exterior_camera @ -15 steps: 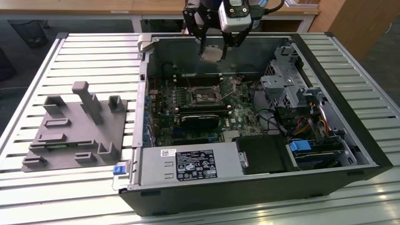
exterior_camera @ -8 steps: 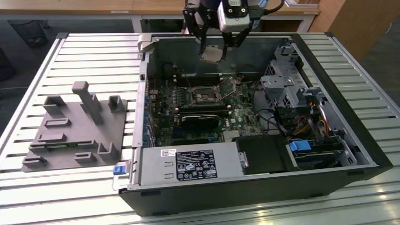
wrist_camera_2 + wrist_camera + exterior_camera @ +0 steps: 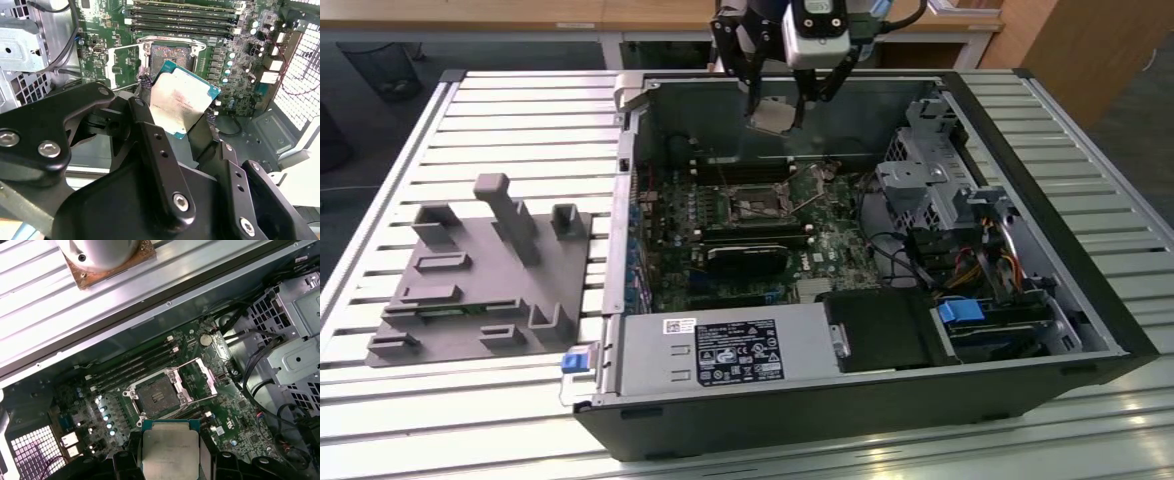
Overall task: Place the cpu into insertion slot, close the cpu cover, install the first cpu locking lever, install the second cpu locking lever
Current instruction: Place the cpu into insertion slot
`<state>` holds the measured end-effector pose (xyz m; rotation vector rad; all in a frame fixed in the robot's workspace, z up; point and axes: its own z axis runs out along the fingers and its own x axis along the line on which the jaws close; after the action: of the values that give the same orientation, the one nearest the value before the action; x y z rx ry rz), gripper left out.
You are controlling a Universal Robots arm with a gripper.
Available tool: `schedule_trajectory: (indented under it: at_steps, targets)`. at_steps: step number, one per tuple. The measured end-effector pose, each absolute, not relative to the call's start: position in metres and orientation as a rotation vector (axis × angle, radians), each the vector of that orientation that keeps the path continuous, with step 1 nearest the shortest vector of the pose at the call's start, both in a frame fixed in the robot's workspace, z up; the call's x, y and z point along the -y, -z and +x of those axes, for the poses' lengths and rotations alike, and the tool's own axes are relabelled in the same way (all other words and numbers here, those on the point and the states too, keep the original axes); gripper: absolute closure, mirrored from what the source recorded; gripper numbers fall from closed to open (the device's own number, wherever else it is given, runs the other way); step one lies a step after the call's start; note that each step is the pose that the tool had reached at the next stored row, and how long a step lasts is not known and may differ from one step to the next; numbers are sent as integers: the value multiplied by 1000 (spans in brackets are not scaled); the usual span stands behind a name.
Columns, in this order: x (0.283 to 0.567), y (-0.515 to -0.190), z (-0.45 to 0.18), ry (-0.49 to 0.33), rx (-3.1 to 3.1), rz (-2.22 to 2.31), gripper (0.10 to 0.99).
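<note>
The end effector (image 3: pixel 781 108) grips the cpu (image 3: pixel 171 452) above the empty insertion slot (image 3: pixel 157 397), with the cpu cover (image 3: pixel 209 376) standing open, so no step looks finished.

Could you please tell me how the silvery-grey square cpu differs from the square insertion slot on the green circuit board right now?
The silvery-grey square cpu has a pale metal top; the square insertion slot has a dark centre inside a thin silver rim. The cpu is held in the black gripper, off the board; the insertion slot sits in the green circuit board, uncovered and empty. Both are square.
</note>
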<state>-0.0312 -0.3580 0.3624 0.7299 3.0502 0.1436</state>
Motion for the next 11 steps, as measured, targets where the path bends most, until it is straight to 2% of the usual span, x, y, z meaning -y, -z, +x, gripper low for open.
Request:
schedule_trajectory:
  at_steps: [11]
  targets:
    - [358,-362,-31,-143,-3031,798,545]
